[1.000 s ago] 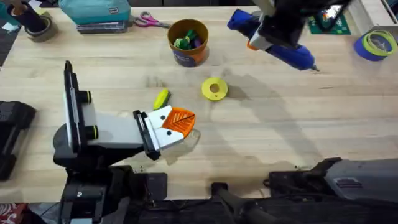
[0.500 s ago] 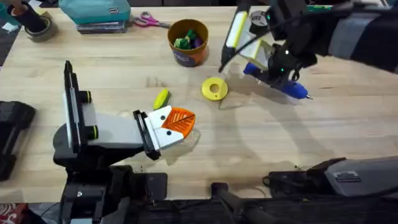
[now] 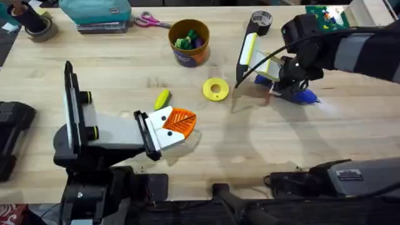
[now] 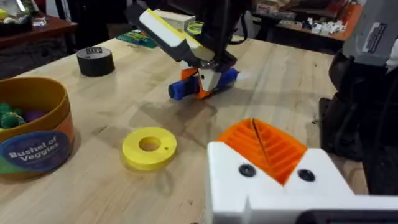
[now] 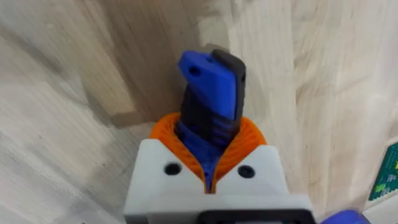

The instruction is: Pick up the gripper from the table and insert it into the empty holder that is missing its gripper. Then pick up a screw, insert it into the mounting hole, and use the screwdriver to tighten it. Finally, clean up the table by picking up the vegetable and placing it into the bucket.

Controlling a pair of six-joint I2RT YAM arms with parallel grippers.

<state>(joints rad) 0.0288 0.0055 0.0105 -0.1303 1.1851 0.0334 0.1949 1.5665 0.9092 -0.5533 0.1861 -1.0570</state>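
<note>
Looking down from overhead, the right pincer [image 3: 275, 87] sits at about 2 o'clock on the tabletop [image 3: 300, 144], lowered onto the blue screwdriver [image 3: 302, 95], which lies on the wood beneath it. At centre, a flat yellow disc [image 3: 215, 89] lies at 9 o'clock from the screwdriver, and the bucket [image 3: 189, 42] stands at 12 o'clock, holding green and purple toys. The yellow vegetable [image 3: 162, 98] rests at 9 o'clock from the disc, just beside the left pincer [image 3: 178, 123], whose white mounts carry orange tips at about 8 o'clock of the view. Those tips are together. A black tape roll [image 3: 261, 20] stands at 1 o'clock, pink-handled scissors [image 3: 149, 21] at 11 o'clock.

From the left wrist, the left pincer [image 4: 264, 155] shows a white mount with an orange ribbed tip low in the picture. Ahead, the yellow disc [image 4: 149, 147] lies flat, the bucket [image 4: 34, 134] stands off to the side, and farther away the right pincer [image 4: 205, 78] is closed around the screwdriver [image 4: 186, 87] on the tabletop [image 4: 93, 186].

From the right wrist, the right pincer [image 5: 208, 168] clamps the screwdriver [image 5: 211, 99] between its orange ribbed pads [image 5: 168, 134], the blue body with its dark strip pointing away over the tabletop [image 5: 62, 74].
</note>
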